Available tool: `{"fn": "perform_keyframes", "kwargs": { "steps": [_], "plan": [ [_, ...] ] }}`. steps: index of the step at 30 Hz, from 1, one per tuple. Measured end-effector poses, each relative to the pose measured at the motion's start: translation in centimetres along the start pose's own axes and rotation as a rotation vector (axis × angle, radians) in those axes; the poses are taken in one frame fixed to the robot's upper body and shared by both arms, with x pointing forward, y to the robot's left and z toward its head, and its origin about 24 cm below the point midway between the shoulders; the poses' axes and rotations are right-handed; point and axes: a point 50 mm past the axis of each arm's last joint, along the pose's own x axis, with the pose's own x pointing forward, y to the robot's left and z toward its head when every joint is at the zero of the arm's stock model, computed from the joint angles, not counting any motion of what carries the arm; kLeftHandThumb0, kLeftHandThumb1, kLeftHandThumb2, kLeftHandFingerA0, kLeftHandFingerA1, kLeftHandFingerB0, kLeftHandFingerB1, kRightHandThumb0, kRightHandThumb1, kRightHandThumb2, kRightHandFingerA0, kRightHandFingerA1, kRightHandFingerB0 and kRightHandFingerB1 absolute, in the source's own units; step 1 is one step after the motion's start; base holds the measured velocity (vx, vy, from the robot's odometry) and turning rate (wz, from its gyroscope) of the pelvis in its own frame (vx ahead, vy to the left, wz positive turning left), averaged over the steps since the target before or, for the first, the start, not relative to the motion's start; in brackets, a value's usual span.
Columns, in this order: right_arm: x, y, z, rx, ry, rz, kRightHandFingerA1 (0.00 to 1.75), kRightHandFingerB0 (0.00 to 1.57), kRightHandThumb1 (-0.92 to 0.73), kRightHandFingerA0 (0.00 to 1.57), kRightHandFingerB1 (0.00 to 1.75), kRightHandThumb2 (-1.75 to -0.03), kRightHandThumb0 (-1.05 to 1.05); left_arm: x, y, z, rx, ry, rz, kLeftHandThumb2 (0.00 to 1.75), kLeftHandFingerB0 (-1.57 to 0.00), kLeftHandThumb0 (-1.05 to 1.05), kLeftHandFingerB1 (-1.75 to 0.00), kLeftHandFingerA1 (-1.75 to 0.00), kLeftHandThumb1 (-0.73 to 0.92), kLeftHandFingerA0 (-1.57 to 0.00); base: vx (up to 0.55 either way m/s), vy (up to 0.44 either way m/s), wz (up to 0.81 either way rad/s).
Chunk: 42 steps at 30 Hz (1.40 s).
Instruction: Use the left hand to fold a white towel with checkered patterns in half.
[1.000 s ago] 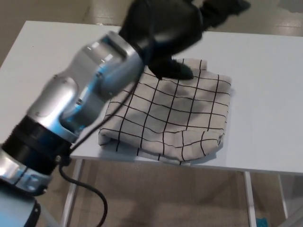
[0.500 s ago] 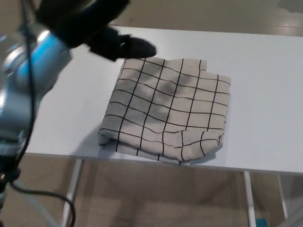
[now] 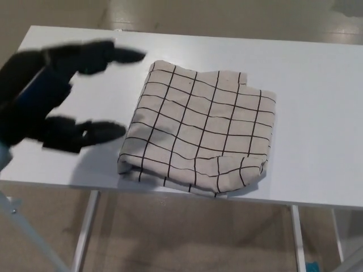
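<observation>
The robot's black left hand (image 3: 48,99) hangs at the left of the scene, above the left part of the table, blurred with motion. Its fingers (image 3: 93,54) are spread wide, the thumb low and near, the two thick fingers higher and farther out, and nothing is held between them. The fingertips point right, towards the cloth, and a gap of bare table shows between them and its left edge.

There is the white towel with a black checkered grid (image 3: 198,136), lying folded in a rough square at the middle of the table. Doubled layers show along the near edge, where the cloth bulges thick and rounded, especially at the near left corner. The far right corner has a small stepped notch where the layers do not quite meet. The surface ripples gently, the grid lines bending over soft creases. Its near edge sits just beside the table's near rim.

The flat white rectangular table (image 3: 317,85) runs wide to the right, with thin pale metal legs (image 3: 299,238) below. Beyond is a tan floor (image 3: 187,238).
</observation>
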Motion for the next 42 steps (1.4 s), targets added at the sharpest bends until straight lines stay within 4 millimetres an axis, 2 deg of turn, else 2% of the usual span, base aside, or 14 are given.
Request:
{"fn": "perform_keyframes", "kwargs": {
  "steps": [13, 14, 15, 17, 18, 20, 22, 23, 24, 25, 26, 27, 33, 42],
  "plan": [
    [-0.1, 0.0, -0.1, 0.000, 0.006, -0.002, 0.55, 0.53, -0.75, 0.56, 0.50, -0.61, -0.29, -8.4, -2.8, -2.0, -0.269, 0.222, -0.160, 0.89, -0.45, -0.56, -0.51, -0.63, 0.49, -0.69, 0.00, 0.000, 0.00],
    [-0.1, 0.0, -0.1, 0.000, 0.006, -0.002, 0.55, 0.52, -0.74, 0.54, 0.49, -0.61, -0.29, -8.4, -2.8, -2.0, -0.269, 0.222, -0.160, 0.89, -0.47, -0.58, -0.51, -0.63, 0.49, -0.72, 0.00, 0.000, 0.00],
    [-0.2, -0.1, -0.2, 0.000, 0.009, -0.002, 0.55, 0.52, -0.74, 0.54, 0.49, -0.61, -0.29, -10.2, -3.5, -2.2, -0.336, 0.279, -0.205, 0.90, -0.49, -0.63, -0.50, -0.63, 0.51, -0.75, 0.00, 0.000, 0.00],
    [-0.2, -0.1, -0.2, 0.000, 0.011, -0.003, 0.55, 0.52, -0.74, 0.54, 0.49, -0.61, -0.29, -11.2, -3.9, -2.3, -0.373, 0.311, -0.229, 0.90, -0.49, -0.65, -0.50, -0.63, 0.52, -0.76, 0.00, 0.000, 0.00],
    [-0.3, -0.1, -0.3, 0.000, 0.016, -0.004, 0.55, 0.52, -0.74, 0.55, 0.49, -0.61, -0.28, -12.7, -4.6, -2.6, -0.432, 0.361, -0.264, 0.90, -0.50, -0.67, -0.50, -0.62, 0.52, -0.77, 0.00, 0.000, 0.00],
    [-0.4, -0.2, -0.5, 0.000, 0.022, -0.005, 0.56, 0.53, -0.74, 0.56, 0.50, -0.62, -0.28, -14.0, -5.1, -3.0, -0.480, 0.405, -0.287, 0.91, -0.51, -0.69, -0.50, -0.62, 0.53, -0.76, 0.00, 0.000, 0.00],
    [-0.6, -0.3, -0.7, 0.001, 0.031, -0.008, 0.56, 0.53, -0.74, 0.57, 0.50, -0.61, -0.28, -16.2, -6.1, -3.6, -0.563, 0.489, -0.317, 0.91, -0.51, -0.66, -0.51, -0.61, 0.50, -0.71, 0.00, 0.000, 0.00],
    [-0.8, -0.4, -0.9, 0.001, 0.040, -0.011, 0.56, 0.53, -0.75, 0.58, 0.50, -0.62, -0.27, -17.4, -6.7, -4.0, -0.612, 0.536, -0.329, 0.61, -0.56, -0.69, -0.40, -0.44, 0.56, -0.61, 0.00, 0.000, 0.00],
    [-1.0, -0.5, -1.1, 0.001, 0.048, -0.015, 0.56, 0.53, -0.75, 0.57, 0.49, -0.62, -0.27, -18.5, -7.3, -4.5, -0.653, 0.581, -0.337, 0.59, -0.50, -0.66, -0.37, -0.40, 0.60, -0.49, 0.00, 0.000, 0.00],
    [-1.2, -0.6, -1.2, 0.001, 0.056, -0.020, 0.57, 0.53, -0.74, 0.57, 0.50, -0.61, -0.25, -19.6, -7.9, -4.9, -0.689, 0.628, -0.343, 0.89, -0.37, -0.83, -0.45, -0.47, 0.56, -0.36, 0.00, 0.000, 0.00],
    [-1.3, -0.7, -1.3, 0.000, 0.060, -0.022, 0.57, 0.53, -0.74, 0.57, 0.50, -0.61, -0.25, -20.2, -8.4, -5.2, -0.710, 0.655, -0.346, 0.89, -0.37, -0.83, -0.45, -0.47, 0.56, -0.36, 0.00, 0.000, 0.00],
    [-1.3, -0.7, -1.3, 0.000, 0.060, -0.022, 0.58, 0.53, -0.74, 0.57, 0.50, -0.61, -0.25, -20.2, -8.4, -5.2, -0.710, 0.655, -0.346, 0.60, -0.39, -0.74, -0.33, -0.36, 0.61, -0.40, 0.00, 0.000, 0.00],
    [-1.6, -1.2, -1.6, 0.003, 0.072, -0.038, 0.61, 0.54, -0.73, 0.56, 0.53, -0.61, -0.24, -23.5, -12.1, -7.4, -0.836, 0.844, -0.330, 0.59, -0.41, -0.77, -0.34, -0.37, 0.59, -0.42, 0.00, 0.000, 0.00],
    [-1.7, -1.6, -1.9, 0.017, 0.085, -0.043, 0.57, 0.53, -0.74, 0.56, 0.51, -0.61, -0.25, -25.7, -16.6, -10.0, -0.957, 1.070, -0.182, 0.57, -0.42, -0.65, -0.35, -0.39, 0.52, -0.43, 0.00, 0.000, 0.00]
  ]
}}
